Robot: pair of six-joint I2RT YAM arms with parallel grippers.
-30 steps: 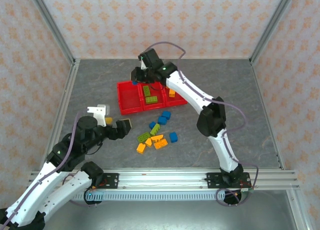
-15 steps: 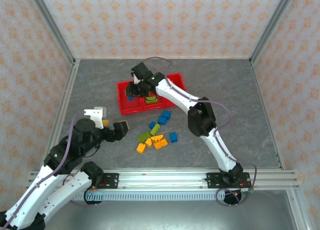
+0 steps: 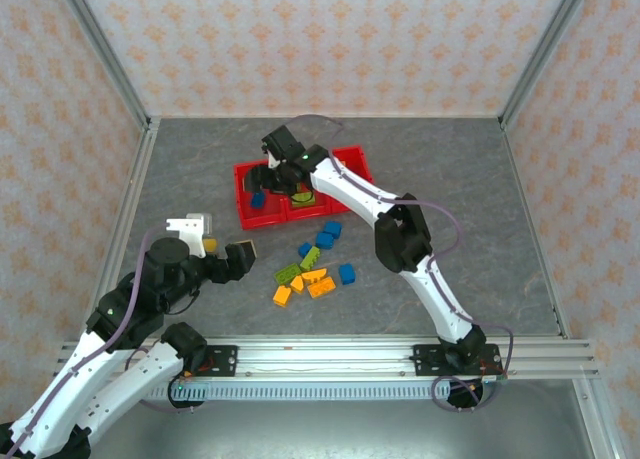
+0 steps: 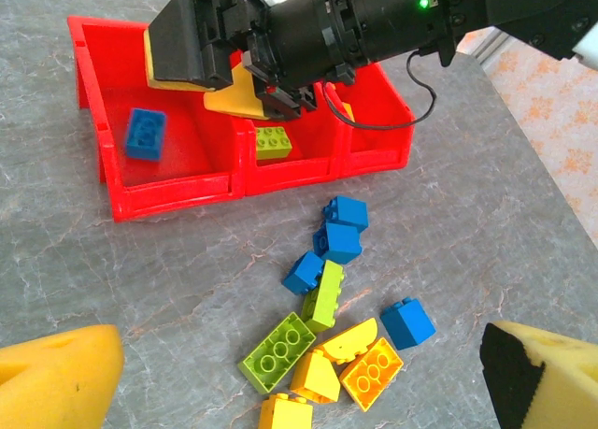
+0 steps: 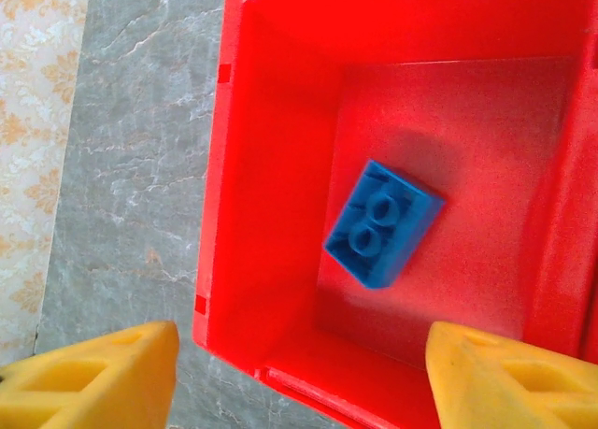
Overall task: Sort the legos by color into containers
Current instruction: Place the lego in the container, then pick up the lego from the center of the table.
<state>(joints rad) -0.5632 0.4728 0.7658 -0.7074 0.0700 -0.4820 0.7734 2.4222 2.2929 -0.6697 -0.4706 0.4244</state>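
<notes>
Right gripper (image 5: pixel 299 378): fingers apart, clamped on nothing.
Blue brick (image 5: pixel 383 225): lies free below and between those fingers, in the end bin (image 5: pixel 448 111) of the containers (image 5: pixel 271 167).
Left gripper (image 4: pixel 299 382): fingers wide apart, loose legos (image 4: pixel 327 298) ahead between them.
Handling: likely light, rigid, slick; pinch flat side walls, not studs.

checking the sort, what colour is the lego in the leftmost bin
Blue brick, clearest in the right wrist view.
</notes>
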